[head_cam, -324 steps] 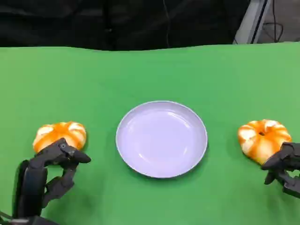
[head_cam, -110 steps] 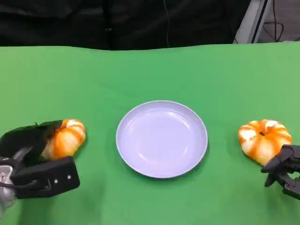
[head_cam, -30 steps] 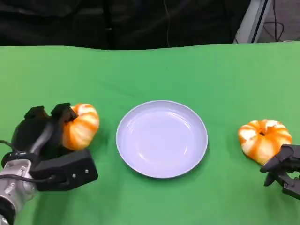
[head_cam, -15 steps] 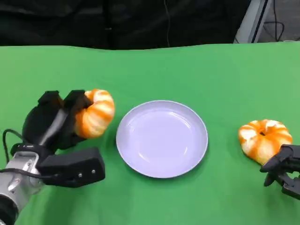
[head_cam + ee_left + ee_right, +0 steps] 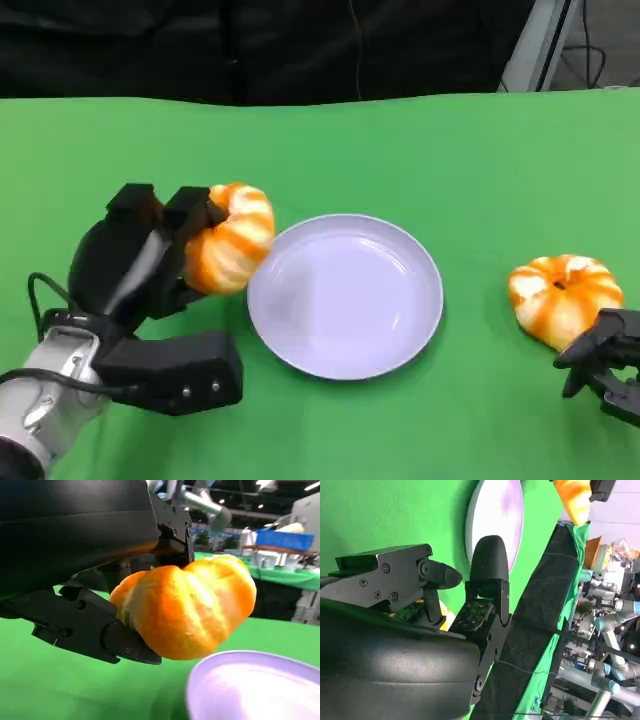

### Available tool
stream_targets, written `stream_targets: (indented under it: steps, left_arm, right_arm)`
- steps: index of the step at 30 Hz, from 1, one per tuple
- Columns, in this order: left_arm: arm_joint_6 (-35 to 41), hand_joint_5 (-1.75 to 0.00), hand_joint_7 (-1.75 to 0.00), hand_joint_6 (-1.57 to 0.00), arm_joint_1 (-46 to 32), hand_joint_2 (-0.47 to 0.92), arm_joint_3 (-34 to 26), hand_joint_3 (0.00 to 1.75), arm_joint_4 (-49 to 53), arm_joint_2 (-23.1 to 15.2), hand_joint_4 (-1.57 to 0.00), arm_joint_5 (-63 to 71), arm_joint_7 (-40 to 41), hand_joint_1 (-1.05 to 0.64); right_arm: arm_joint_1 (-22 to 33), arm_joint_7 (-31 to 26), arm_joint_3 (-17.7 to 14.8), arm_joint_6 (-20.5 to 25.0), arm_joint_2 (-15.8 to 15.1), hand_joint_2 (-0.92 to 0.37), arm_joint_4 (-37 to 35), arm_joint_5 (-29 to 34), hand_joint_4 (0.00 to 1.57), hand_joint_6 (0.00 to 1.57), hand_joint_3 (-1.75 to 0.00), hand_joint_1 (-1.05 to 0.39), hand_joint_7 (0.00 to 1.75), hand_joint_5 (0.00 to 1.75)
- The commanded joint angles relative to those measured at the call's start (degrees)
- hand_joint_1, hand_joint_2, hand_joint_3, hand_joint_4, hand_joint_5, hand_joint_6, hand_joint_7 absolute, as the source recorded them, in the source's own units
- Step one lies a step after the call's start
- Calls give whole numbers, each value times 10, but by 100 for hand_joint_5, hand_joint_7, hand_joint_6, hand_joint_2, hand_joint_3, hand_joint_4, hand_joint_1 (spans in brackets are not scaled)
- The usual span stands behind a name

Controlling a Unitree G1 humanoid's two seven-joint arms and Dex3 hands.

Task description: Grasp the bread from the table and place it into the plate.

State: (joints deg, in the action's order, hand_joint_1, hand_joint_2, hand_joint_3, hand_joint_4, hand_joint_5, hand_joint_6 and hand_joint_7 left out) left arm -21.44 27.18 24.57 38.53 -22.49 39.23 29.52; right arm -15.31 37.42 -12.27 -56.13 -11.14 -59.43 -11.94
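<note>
My left hand (image 5: 135, 262) holds an orange-and-white bread roll (image 5: 230, 238) lifted off the green table, just left of the lavender plate (image 5: 345, 296) and close to its rim. The left wrist view has that roll (image 5: 187, 611) gripped between black fingers (image 5: 95, 630), with the plate's edge (image 5: 255, 685) right beside it. A second roll (image 5: 562, 296) lies on the table at the right. My right hand (image 5: 605, 362) rests near the table's front edge beside this roll, fingers apart, nothing in it. In the right wrist view its fingers (image 5: 487, 587) are spread, and the plate (image 5: 497, 522) shows beyond them.
The green cloth (image 5: 400, 150) covers the whole table, with bare room behind the plate. A dark backdrop (image 5: 250, 45) runs along the far edge. Both wrist views catch a cluttered workshop beyond the table.
My left hand has closed around the left roll, raised it from the table and carried it to the right, up to the plate's left rim. The right hand and right roll have stayed put.
</note>
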Motion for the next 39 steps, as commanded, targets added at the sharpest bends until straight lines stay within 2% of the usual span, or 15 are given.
stream_targets:
  steps: [1, 6, 13, 20, 30, 39]
  left_arm:
    - [4, -170, -138, -40, -23, 92, -9, 25, -40, -6, -26, 5, -14, -4]
    - [6, -171, -139, -39, -33, 92, -12, 26, -70, 0, -25, 10, -18, -5]
    - [-1, -172, -143, -36, -36, 92, -8, 19, -92, 16, -24, 16, -21, -6]
    - [-6, -169, -145, -35, -28, 92, -4, 26, -84, 32, -26, 18, -29, -7]
    - [-14, -174, -148, -34, -18, 92, -2, 20, -72, 53, -24, 31, -20, -5]
    - [-18, -174, -148, -33, -9, 92, -1, 22, -63, 69, -23, 26, -37, -3]
  right_arm:
    - [1, 2, -4, 2, -2, -88, -1, -10, 87, 96, -54, 9, 91, 136]
    - [2, -6, -2, -3, -4, -87, -1, -2, 88, 97, -55, 8, 91, 136]
    - [2, -9, 0, -5, -5, -86, -3, 1, 88, 96, -57, 8, 91, 135]
    - [1, -6, -1, -2, -3, -86, -3, -3, 87, 96, -57, 9, 91, 136]
    - [1, -16, 2, -5, -3, -86, -4, 4, 88, 96, -58, 8, 90, 135]
    - [0, -10, 2, -1, 1, -86, -3, -3, 88, 97, -57, 9, 89, 135]
